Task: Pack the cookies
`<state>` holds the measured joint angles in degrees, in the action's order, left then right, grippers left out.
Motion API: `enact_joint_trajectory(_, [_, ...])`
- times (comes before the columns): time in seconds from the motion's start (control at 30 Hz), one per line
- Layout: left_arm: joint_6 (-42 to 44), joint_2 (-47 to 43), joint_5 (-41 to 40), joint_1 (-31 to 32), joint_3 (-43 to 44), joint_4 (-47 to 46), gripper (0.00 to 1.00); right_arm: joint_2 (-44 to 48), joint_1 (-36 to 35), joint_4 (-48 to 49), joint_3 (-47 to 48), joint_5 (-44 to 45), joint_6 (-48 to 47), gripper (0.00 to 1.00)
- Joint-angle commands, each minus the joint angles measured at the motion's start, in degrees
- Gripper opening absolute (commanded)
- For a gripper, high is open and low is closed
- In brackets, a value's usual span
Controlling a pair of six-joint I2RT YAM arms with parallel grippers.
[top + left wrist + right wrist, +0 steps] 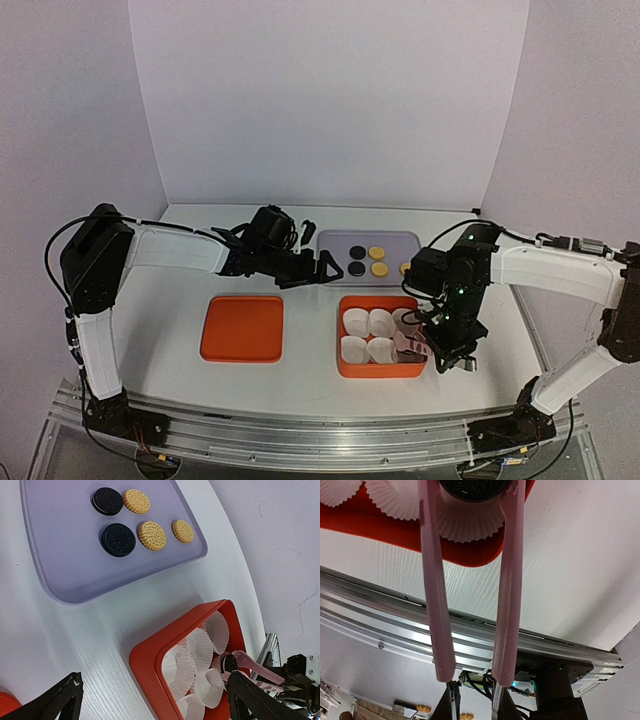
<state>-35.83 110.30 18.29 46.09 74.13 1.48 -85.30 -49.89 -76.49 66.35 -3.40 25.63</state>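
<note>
Two black-brown cookies (118,539) and three golden cookies (152,535) lie on the lilac tray (65,555). My right gripper (474,705) is shut on pink tongs (435,605). The tong tips hold another black cookie (472,489) right over a white paper cup (467,525) in the orange box (380,530). In the top view that gripper (450,355) hangs at the box's right edge. My left gripper (325,268) is open and empty. It hovers near the tray's front left corner; its wrist view shows the tongs (255,667) and their cookie (230,663).
The orange box (380,372) holds several fluted paper cups. An orange lid (242,328) lies flat to its left. The table's metal front rail (395,630) runs just below the box. White walls close in the back and sides.
</note>
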Motion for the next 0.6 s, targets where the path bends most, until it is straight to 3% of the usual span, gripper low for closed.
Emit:
enact_joint_trajectory(0.0, [0.27,0.62,0.25,0.24,1.38,-0.51,1.00,1.42,-0.28,-38.38,-0.58,0.79,0.50,0.20])
enact_joint_trajectory(0.23, [0.02,0.75,0.26,0.23,1.53,-0.66,1.00,1.80,-0.28,-38.38,-0.08,1.44,0.93,0.30])
enact_joint_trajectory(0.57, [-0.03,0.71,0.52,0.32,1.86,-0.72,1.00,1.81,-0.26,-38.38,2.27,1.97,0.45,0.28])
